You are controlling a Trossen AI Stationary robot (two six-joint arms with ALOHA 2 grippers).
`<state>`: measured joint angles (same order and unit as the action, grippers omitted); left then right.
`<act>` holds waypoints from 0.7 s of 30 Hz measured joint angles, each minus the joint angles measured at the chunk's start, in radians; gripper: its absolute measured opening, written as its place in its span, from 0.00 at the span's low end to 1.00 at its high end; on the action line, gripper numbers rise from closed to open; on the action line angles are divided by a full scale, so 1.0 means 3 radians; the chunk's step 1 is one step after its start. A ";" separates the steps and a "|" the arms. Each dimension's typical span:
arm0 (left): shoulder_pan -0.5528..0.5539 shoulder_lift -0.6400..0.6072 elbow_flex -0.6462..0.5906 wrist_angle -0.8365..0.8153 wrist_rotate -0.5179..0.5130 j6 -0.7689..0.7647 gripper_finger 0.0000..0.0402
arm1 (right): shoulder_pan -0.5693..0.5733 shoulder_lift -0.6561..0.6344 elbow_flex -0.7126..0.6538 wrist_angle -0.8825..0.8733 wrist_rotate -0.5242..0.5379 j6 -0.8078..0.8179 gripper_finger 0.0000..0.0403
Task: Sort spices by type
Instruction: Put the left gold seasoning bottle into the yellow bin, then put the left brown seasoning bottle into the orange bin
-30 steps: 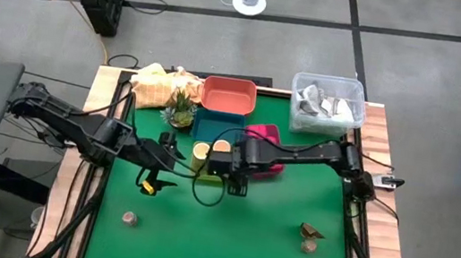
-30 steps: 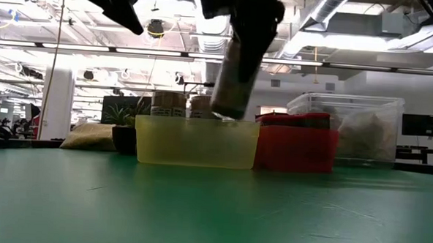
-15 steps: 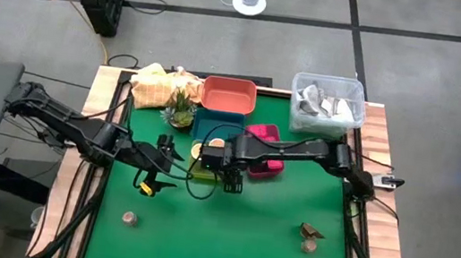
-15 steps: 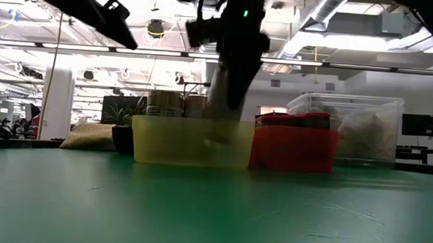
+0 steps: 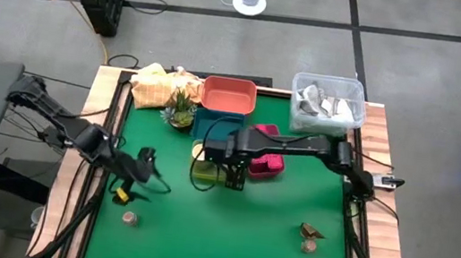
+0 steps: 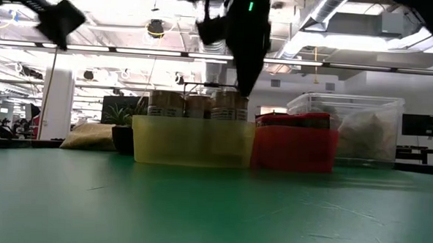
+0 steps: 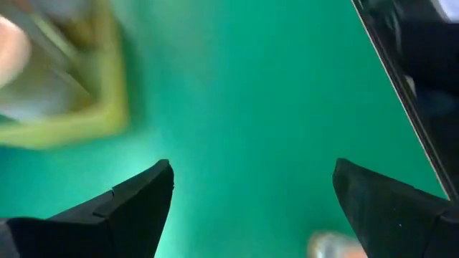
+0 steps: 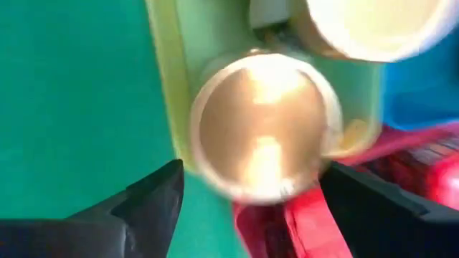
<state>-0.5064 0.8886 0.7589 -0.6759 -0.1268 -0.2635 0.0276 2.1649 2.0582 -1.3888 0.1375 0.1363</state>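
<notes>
Jars (image 6: 189,106): I count three round tan ones, upright together in the yellow tray (image 6: 193,142).
Right tool (image 8: 247,188): fingers spread, released, above the nearest jar's shiny top.
Left tool (image 7: 251,208): open, empty, over bare tabletop (image 5: 245,221).
Stray jar (image 5: 128,218): near the front-left corner.

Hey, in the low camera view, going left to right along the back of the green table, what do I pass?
Tan cloth bundle → small green potted plant → translucent yellow tray holding three round tan jars → red tray → clear plastic bin.
</notes>
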 joint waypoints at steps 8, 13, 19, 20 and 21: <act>-0.0814 0.0512 0.0158 -0.0151 0.0072 -0.0685 0.91 | 0.0061 -0.0513 -0.0084 0.0331 0.0612 0.0164 0.89; -0.1172 0.0948 0.0280 -0.0240 0.0068 -0.1169 0.91 | 0.0198 -0.0795 -0.0517 0.0955 0.0985 0.0219 0.89; -0.1356 0.1394 0.0326 -0.0322 0.0037 -0.1613 0.91 | 0.0405 -0.1240 -0.1416 0.1928 0.1285 0.0205 0.90; -0.1378 0.1457 0.0326 -0.0324 0.0019 -0.1660 0.91 | 0.0446 -0.1327 -0.1553 0.2050 0.1356 0.0253 0.90; -0.1395 0.1519 0.0326 -0.0325 -0.0019 -0.1685 0.91 | 0.0495 -0.1427 -0.1691 0.2178 0.1447 0.0320 0.90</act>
<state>-0.9250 1.3443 0.8566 -0.7734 -0.1326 -0.7690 0.1763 1.7369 1.5508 -0.7354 0.5714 0.2324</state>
